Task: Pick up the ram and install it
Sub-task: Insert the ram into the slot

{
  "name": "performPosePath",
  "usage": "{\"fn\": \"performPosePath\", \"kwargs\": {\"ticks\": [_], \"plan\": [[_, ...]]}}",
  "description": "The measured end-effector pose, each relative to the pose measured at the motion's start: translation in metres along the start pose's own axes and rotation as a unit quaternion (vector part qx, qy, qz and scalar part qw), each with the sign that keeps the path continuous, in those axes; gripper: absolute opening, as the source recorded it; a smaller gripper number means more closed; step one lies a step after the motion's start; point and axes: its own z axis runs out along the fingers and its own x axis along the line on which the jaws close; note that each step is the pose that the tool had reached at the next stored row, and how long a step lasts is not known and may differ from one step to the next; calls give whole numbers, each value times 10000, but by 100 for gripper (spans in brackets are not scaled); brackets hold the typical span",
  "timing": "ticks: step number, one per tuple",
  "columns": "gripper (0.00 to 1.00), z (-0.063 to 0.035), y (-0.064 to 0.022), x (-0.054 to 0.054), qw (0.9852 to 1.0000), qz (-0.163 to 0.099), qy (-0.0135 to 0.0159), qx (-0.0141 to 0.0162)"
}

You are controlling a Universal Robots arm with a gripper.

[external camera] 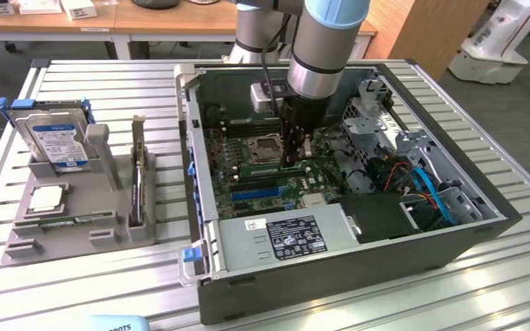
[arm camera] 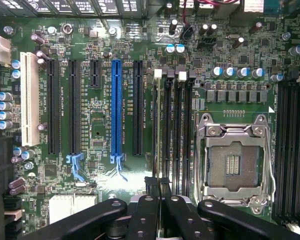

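Observation:
My gripper (external camera: 292, 160) reaches down into the open computer case (external camera: 339, 269), over the green motherboard (external camera: 246, 148). In the wrist view the gripper (arm camera: 157, 181) is shut on the ram (arm camera: 154, 125). The ram is seen edge-on as a thin strip running away from the black fingers (arm camera: 151, 187). It lies along the outermost memory slot, on the side away from the empty processor socket (arm camera: 235, 160). Whether it sits in the slot or hovers just above it, I cannot tell. The other memory slots (arm camera: 177, 125) beside it stand empty.
A grey holder (external camera: 72, 241) on the exterior view's left carries a hard drive (external camera: 58, 141), a silver processor (external camera: 44, 198), an upright dark card (external camera: 137, 186) and a narrow green stick (external camera: 67, 221) lying flat. A blue expansion slot (arm camera: 116, 105), drive cages and blue cables (external camera: 430, 193) surround the gripper.

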Motion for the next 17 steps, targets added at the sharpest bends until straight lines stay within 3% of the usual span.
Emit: {"fn": "performPosePath", "kwargs": {"ticks": [17], "plan": [[13, 27, 0, 0, 10000, 0, 1, 0]]}}
